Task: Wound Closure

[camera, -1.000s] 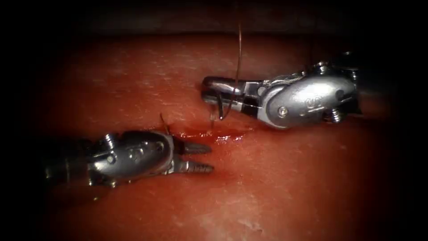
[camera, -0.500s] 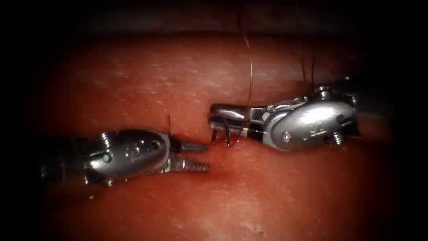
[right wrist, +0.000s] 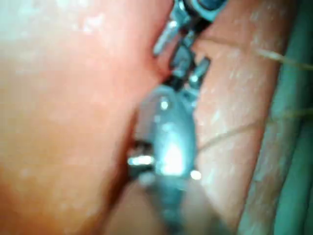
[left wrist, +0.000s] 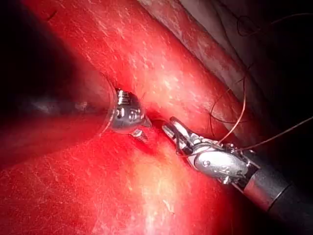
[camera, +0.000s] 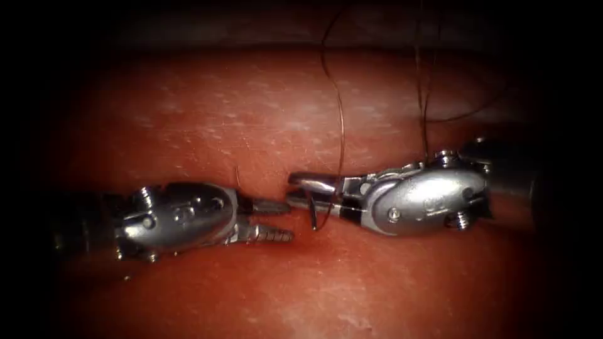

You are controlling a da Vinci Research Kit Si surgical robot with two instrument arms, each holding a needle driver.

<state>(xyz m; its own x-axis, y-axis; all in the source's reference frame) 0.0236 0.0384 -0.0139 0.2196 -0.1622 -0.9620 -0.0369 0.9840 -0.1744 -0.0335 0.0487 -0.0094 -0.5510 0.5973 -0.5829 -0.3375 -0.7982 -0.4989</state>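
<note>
The needle [camera: 313,213] is gripped mid-curve by the closed right pincer [camera: 308,191], above the tissue [camera: 251,119]; the thread [camera: 341,125] trails upward. Left pincer [camera: 276,220] gapes, empty.

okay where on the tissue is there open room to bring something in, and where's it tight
Open: the broad tissue below both tools, and the stretch above the left tool. Tight: the middle, where its open jaws nearly meet the right tool holding the needle, with thread rising behind.

The right pincer [camera: 301,193] grips the needle [camera: 313,213] above the tissue [camera: 377,276], thread [camera: 341,125] trailing upward; the left pincer [camera: 286,220] gapes empty, facing it.
</note>
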